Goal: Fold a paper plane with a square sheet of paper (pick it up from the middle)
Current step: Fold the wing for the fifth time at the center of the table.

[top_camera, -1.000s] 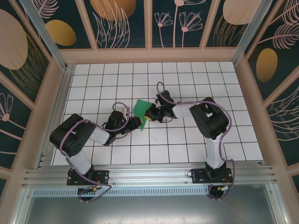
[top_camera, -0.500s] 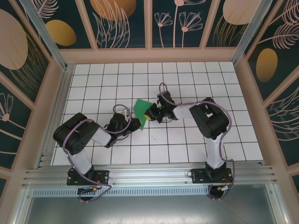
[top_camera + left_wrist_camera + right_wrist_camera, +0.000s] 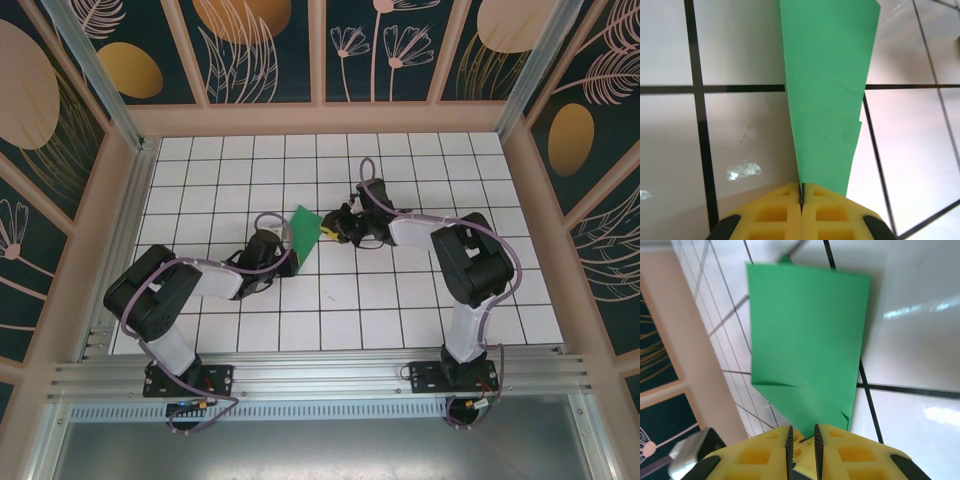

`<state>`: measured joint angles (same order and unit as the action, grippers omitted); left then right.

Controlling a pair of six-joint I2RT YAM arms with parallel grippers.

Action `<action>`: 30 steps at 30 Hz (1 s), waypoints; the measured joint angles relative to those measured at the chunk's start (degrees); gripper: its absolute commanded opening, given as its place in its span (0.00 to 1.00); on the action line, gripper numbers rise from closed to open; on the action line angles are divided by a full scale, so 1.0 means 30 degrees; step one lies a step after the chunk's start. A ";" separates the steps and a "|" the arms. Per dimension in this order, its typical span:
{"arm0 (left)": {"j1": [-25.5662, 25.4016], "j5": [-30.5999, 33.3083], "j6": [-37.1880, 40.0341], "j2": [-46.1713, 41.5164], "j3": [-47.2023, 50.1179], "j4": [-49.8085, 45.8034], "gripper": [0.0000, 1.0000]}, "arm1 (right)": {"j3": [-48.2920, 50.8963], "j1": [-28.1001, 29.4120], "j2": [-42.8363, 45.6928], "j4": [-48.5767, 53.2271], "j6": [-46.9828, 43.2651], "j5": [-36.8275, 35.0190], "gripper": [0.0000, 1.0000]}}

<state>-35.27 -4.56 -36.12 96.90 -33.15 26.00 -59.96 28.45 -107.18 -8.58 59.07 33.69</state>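
Item one: we logged the white tiled table, both arms reaching over its middle. Item two: the folded green paper plane was held low at the tiles by the left claw only. Item three: the left gripper was clamped tight on its near tip. Item four: the right gripper, fingers slightly parted, had let go of the paper.

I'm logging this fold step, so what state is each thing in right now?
Paper: folded, with creases, held low at the table by the left gripper only.
Left gripper: shut on the paper's narrow end.
Right gripper: empty and clear of the paper, a slim gap between its fingers.
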 measured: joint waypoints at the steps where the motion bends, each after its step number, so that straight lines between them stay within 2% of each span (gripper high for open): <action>1: -0.0036 0.0233 0.0503 -0.0007 -0.0255 -0.0503 0.02 | 0.0000 -0.0291 0.0153 0.0015 -0.0138 -0.0058 0.23; 9: -0.0678 0.2492 0.5195 0.0000 -0.2295 -0.4481 0.03 | 0.0000 -0.1005 0.0350 0.0903 -0.1362 -0.0233 0.25; 14: -0.1406 0.3905 0.7315 0.0233 -0.3140 -0.5836 0.04 | -0.0095 -0.1253 0.0350 0.1275 -0.1756 -0.0146 0.39; 16: -0.1778 0.4699 0.7832 0.0707 -0.3592 -0.6120 0.04 | -0.0284 -0.1348 0.0350 0.1530 -0.1749 -0.0044 0.45; 21: -0.2973 0.6863 0.8867 0.1960 -0.4903 -0.6280 0.04 | -0.1479 -0.1370 0.0007 0.2419 -0.1647 0.0539 0.51; 30: -0.4197 0.9719 0.9712 0.2973 -0.5603 -0.6171 0.04 | -0.4320 -0.1326 -0.2412 0.4699 -0.1785 0.1982 0.67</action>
<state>-47.86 24.60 -6.98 105.82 -49.95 7.49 -72.93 24.47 -114.41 5.52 53.71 39.64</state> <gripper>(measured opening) 0.064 0.647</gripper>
